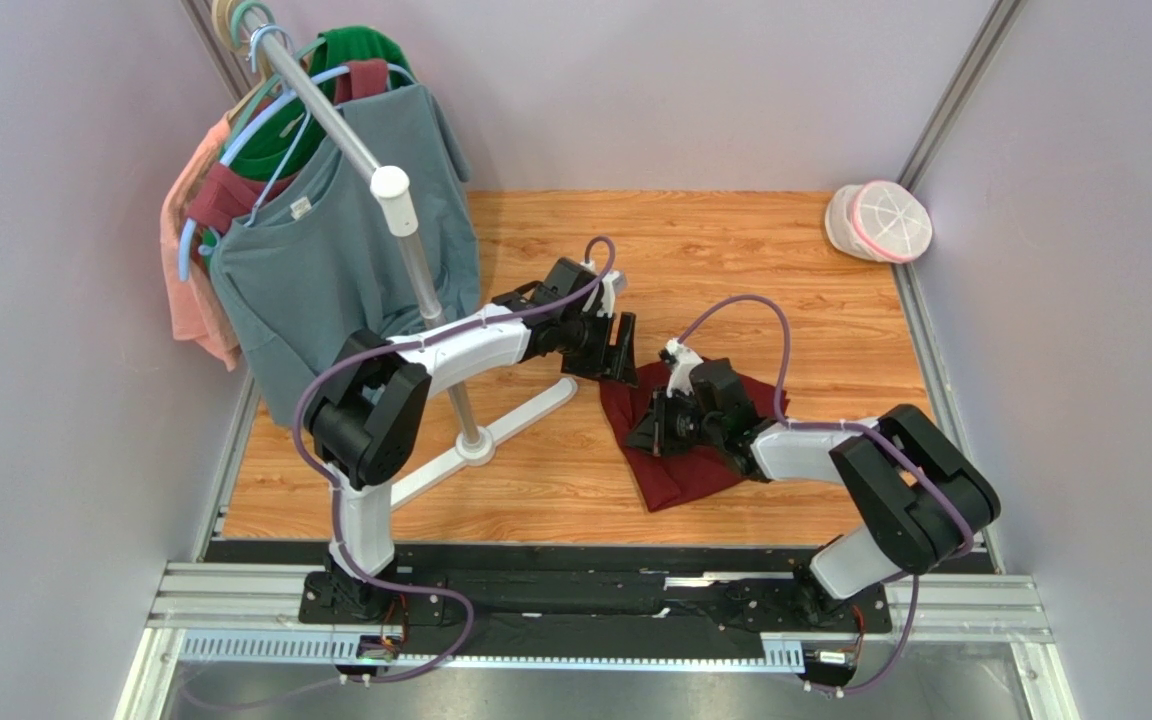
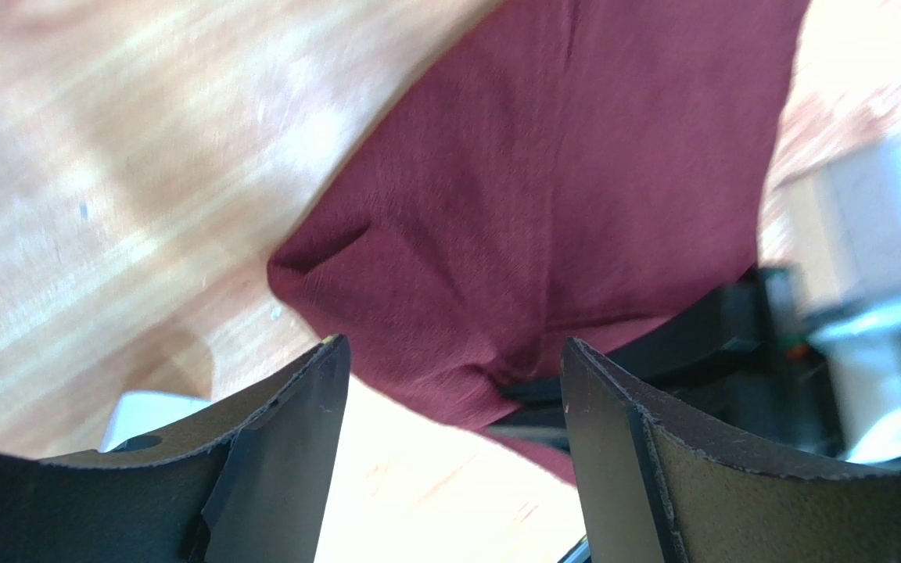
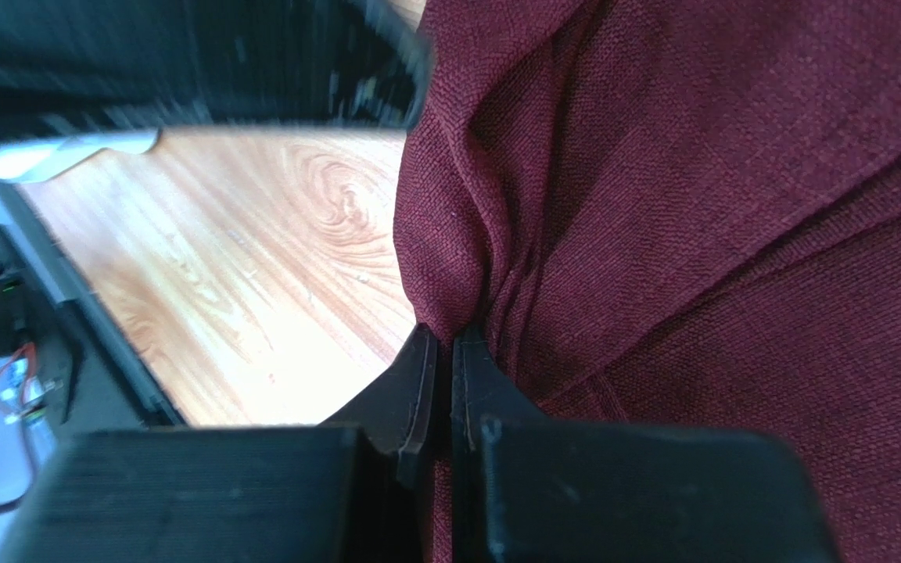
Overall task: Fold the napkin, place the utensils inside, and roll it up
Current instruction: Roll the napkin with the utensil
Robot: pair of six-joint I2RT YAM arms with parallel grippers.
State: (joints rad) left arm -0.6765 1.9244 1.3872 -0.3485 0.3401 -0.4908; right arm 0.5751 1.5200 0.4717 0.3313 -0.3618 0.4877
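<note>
The light wooden table [image 1: 778,255] fills the floor of the walled cell. On its far left stands a metal clothes rack [image 1: 414,270] with a white T-shaped base, hung with several shirts, a grey-teal one [image 1: 319,278] in front.

The dark red, plain soft cloth napkin [image 1: 687,468] lies rumpled on the table right of centre, partly doubled over itself, with one corner pointing toward the near edge and its far left corner just beside the rack's base. Its folds show as creases in both wrist views [image 2: 561,176] [image 3: 714,235].

The left arm reaches across the rack's base to the napkin's far left corner. There the left gripper [image 2: 455,364] stands with its black fingers [image 2: 291,434] spread apart and nothing between them; the cloth's corner lies just beyond the tips (whether they touch it is unclear).

The right arm bends in from the right over the napkin. The right gripper [image 3: 453,352] is pinched closed on a raised ridge of the napkin near the cloth's left edge.

A small round white container with a pink lid [image 1: 883,221] sits in the far right corner, well apart from the cloth.
</note>
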